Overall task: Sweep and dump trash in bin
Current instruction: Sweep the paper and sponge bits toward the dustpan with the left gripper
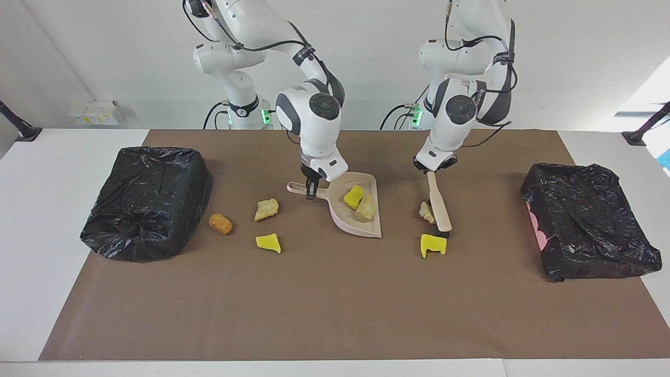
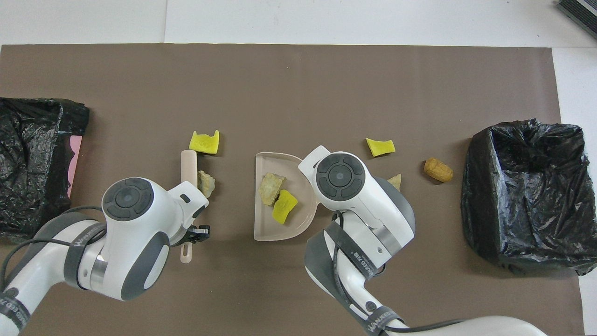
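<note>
Facing view: the right claw [image 1: 311, 189] pinches the dustpan [image 1: 361, 222] handle, pinning the pan flat on the brown worktop [image 1: 335, 303] as a catcher, two trash chunks [image 1: 360, 202] already in it. The left claw [image 1: 432, 168] grips the brush [image 1: 439, 205], angled down beside a tan lump [image 1: 427, 212] and a yellow sponge bit [image 1: 433, 245], seemingly to push them panward.

Overhead view: three chunks, including a brown lump [image 2: 438, 170], lie loose between dustpan [image 2: 266, 228] and the black-lined bin [image 2: 522, 186] at the right arm's end; a second bin [image 2: 32, 158] sits at the left arm's end.

Printed text can be seen on the arms' straps here.
</note>
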